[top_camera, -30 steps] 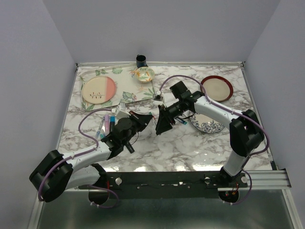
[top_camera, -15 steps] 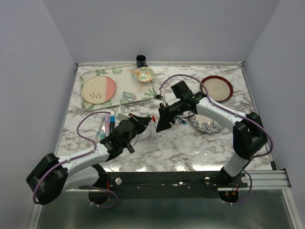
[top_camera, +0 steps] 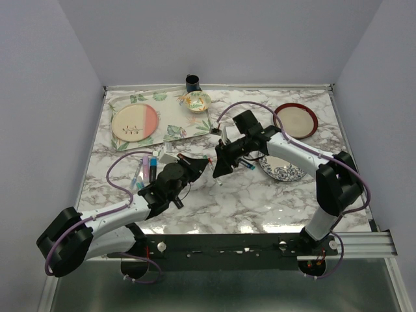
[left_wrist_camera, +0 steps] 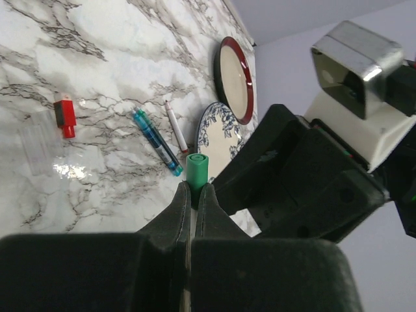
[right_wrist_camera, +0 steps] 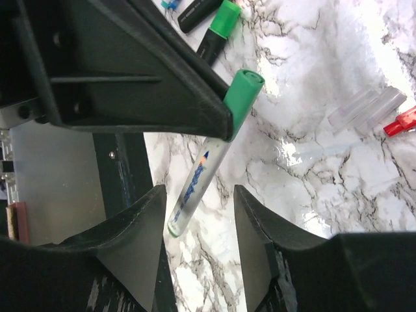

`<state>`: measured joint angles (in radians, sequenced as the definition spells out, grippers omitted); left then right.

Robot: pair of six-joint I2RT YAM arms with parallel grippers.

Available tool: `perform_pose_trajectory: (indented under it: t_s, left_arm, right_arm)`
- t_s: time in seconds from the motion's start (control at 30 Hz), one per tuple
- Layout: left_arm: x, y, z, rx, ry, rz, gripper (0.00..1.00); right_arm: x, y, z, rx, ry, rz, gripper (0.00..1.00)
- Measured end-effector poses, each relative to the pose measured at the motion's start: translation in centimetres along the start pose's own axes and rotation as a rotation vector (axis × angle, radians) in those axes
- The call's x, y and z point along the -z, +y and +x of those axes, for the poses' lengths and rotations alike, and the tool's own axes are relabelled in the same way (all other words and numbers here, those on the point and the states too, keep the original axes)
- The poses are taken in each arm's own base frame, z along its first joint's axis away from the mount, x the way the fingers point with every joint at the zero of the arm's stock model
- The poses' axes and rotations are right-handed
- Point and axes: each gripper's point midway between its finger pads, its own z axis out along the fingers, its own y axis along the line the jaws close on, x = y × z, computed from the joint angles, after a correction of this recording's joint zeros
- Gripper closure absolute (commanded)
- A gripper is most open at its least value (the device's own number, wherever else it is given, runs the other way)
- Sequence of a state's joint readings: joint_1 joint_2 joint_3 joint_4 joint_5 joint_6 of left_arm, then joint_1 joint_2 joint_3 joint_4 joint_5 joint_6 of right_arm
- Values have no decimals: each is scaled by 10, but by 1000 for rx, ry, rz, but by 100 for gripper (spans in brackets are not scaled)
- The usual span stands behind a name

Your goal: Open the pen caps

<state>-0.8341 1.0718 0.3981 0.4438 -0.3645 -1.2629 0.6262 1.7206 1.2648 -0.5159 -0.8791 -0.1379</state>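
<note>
My left gripper (left_wrist_camera: 195, 192) is shut on a green pen cap (left_wrist_camera: 196, 170), which sticks out past its fingertips. In the right wrist view that green pen cap (right_wrist_camera: 244, 91) sits on a thin translucent pen body (right_wrist_camera: 195, 179) that hangs down from it, above the table. The body's free end lies between the fingers of my open right gripper (right_wrist_camera: 198, 201), near one finger and not pinched. From above, the left gripper (top_camera: 195, 166) and right gripper (top_camera: 220, 168) face each other at mid-table. A red cap (left_wrist_camera: 64, 117) lies on the marble.
A green-capped black highlighter (right_wrist_camera: 218, 29) and clear caps (right_wrist_camera: 367, 107) lie nearby. More pens (top_camera: 146, 169) lie to the left. A teal pen (left_wrist_camera: 156, 142) lies beside a blue patterned plate (top_camera: 281, 170). A red-rimmed plate (top_camera: 296, 120), pink plate (top_camera: 134, 121), bowl (top_camera: 197, 101) and cup (top_camera: 192, 82) stand at the back.
The left gripper has stayed almost still with the pen. The right gripper has come down slightly and turned, its jaws unchanged.
</note>
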Motion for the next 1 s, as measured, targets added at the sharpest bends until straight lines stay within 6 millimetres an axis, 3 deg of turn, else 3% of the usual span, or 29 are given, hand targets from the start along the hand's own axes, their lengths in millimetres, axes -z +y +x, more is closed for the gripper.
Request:
perform_pose_trajectory:
  t_s: [0.07, 0.17, 0.2, 0.33, 0.43, 0.7, 1.0]
  left_arm:
    - [0, -5, 0, 3, 0, 17, 100]
    - [-1, -8, 0, -1, -2, 30, 100]
    - [-2, -7, 1, -7, -2, 30, 100]
    - [-2, -6, 2, -25, 0, 30, 68]
    - [-2, -7, 1, -38, -3, 33, 59]
    - [7, -18, -9, -64, -26, 75, 59]
    - [2, -11, -6, -92, -8, 62, 62]
  right_arm:
    - [-2, -2, 3, -19, 7, -1, 51]
    - [-5, -4, 5, -43, 14, -9, 83]
    - [-6, -3, 6, -50, 15, -19, 99]
    - [-7, -5, 9, -93, 23, -26, 99]
    - [-8, -4, 10, -86, 24, -35, 99]
    - [-8, 4, 9, -52, 19, -85, 99]
    - [-8, 9, 10, -36, 21, -113, 99]
